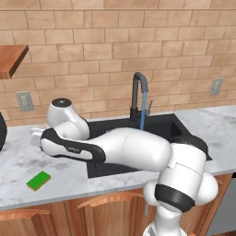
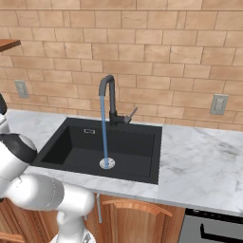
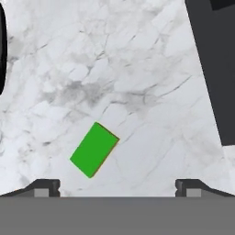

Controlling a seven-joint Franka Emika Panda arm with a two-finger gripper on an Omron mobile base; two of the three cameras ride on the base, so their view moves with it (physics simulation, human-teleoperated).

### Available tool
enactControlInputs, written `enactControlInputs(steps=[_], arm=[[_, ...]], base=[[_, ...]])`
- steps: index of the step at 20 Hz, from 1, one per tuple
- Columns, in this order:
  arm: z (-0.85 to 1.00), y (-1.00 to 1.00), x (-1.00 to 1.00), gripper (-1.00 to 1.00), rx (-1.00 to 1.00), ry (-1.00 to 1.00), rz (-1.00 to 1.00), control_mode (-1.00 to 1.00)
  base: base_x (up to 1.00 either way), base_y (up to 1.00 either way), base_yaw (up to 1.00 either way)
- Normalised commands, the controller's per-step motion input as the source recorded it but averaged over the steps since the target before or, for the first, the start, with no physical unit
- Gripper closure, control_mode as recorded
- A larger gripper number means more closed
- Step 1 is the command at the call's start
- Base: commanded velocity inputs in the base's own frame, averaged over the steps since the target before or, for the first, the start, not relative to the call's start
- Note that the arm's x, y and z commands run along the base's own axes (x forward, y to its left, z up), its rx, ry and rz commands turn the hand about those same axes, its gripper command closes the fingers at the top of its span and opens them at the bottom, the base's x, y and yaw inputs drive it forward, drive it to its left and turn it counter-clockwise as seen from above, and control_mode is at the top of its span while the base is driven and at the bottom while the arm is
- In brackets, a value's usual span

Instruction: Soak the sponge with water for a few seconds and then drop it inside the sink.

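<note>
I hold the end effector (image 3: 117, 187) released above the sponge (image 3: 94, 149), lying flat on the table (image 3: 137, 69) left of the sink (image 2: 123, 147); light, squashy, I'd pinch its short sides.

Bright, even, soft-edged rendering, faint shadows
</note>
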Motion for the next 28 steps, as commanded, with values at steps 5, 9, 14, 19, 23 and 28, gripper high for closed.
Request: enactControlInputs(steps=[5, 9, 14, 19, 23, 28], arm=[[-0.30, 0.00, 0.29, -1.00, 0.16, 0.10, -0.14, -1.00], [0.00, 0.14, 0.01, -1.00, 0.09, 0.05, -0.05, -1.00], [0.00, 0.22, -0.05, -1.00, 0.01, 0.01, 0.00, -1.00], [0.00, 0.13, 0.00, -1.00, -0.02, 0.08, 0.00, -1.00], [0.00, 0.03, 0.00, -1.00, -0.10, 0.11, 0.00, -1.00], [-0.11, 0.14, 0.00, -1.00, -0.17, 0.08, 0.00, -1.00]], base=[[0.00, 0.00, 0.00], [0.00, 0.00, 0.00], [0.00, 0.00, 0.00], [0.00, 0.00, 0.00], [0.00, 0.00, 0.00], [0.00, 0.00, 0.00]])
